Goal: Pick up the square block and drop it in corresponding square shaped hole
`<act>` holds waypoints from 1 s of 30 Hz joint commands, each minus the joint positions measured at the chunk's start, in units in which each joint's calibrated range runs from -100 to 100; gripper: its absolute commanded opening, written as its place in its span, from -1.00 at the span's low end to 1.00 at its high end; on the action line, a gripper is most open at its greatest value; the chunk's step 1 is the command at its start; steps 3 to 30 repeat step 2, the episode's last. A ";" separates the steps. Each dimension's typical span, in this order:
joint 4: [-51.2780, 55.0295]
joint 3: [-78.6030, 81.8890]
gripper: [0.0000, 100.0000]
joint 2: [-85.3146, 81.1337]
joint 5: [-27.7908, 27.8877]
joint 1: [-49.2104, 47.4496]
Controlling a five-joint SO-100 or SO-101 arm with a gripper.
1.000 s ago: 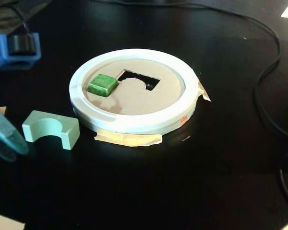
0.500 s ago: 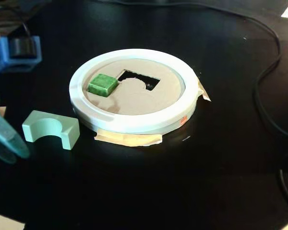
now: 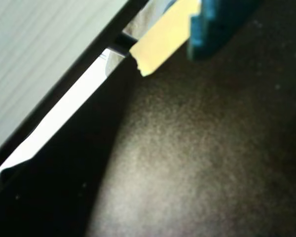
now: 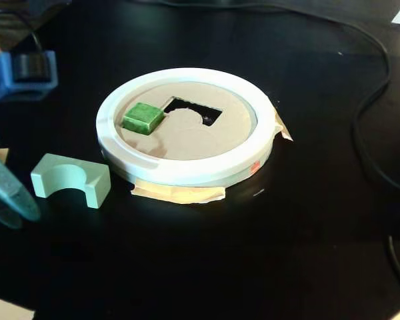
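Black tabletop (image 4: 267, 253) fills the fixed view. At the left edge, the teal and blue gripper (image 4: 3, 193) is cut off; its jaw state cannot be told. The square block (image 4: 143, 117) sits on the cardboard disc (image 4: 193, 137), left of the arch-notched cutout (image 4: 195, 111). A mint arch block (image 4: 71, 179) lies lower left.

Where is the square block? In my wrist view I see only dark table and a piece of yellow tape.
Observer: The square block lies on the cardboard disc, at its left side in the fixed view.
Operator: Is it held?
Observer: No. A teal finger is at the left edge, apart from the white rim.
Operator: Is anything between them?
Observer: A mint arch block lies on the table, between finger and rim.
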 commanded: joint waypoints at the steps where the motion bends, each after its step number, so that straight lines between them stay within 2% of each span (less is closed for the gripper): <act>1: -1.32 0.08 0.39 -0.80 0.15 0.52; 30: -1.22 0.08 0.39 -0.80 0.15 0.52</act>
